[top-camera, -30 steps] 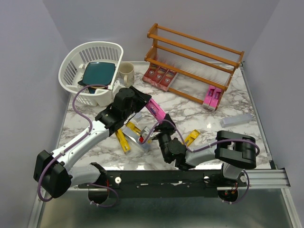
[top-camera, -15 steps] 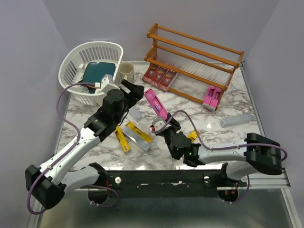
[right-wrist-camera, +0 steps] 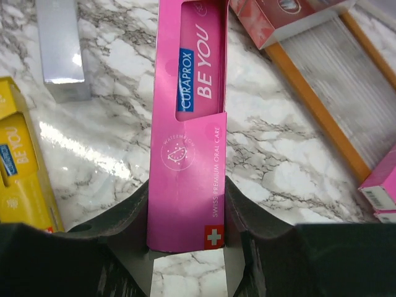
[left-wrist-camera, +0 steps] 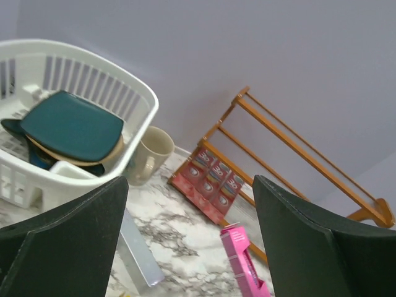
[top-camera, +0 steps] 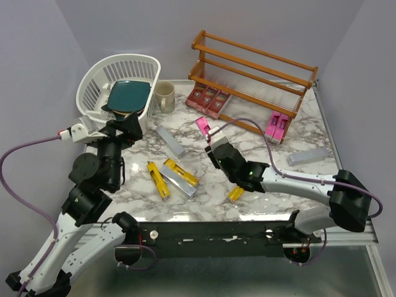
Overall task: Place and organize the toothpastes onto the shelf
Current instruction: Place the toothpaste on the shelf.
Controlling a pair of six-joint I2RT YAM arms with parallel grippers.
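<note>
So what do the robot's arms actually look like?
Both arms have pale grey-white tube-like links joined by chunky black rounded joints. The left arm and right arm each carry a thin purple cable looping loosely alongside. The left gripper and right gripper each end in two broad, matte black fingers.

Pink carton (right-wrist-camera: 185, 142), white grey-veined table (right-wrist-camera: 278, 161)

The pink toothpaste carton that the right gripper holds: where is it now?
In the top view, the pink toothpaste carton is near the table's middle in the right gripper, in front of the shelf, right of a silver carton.
</note>
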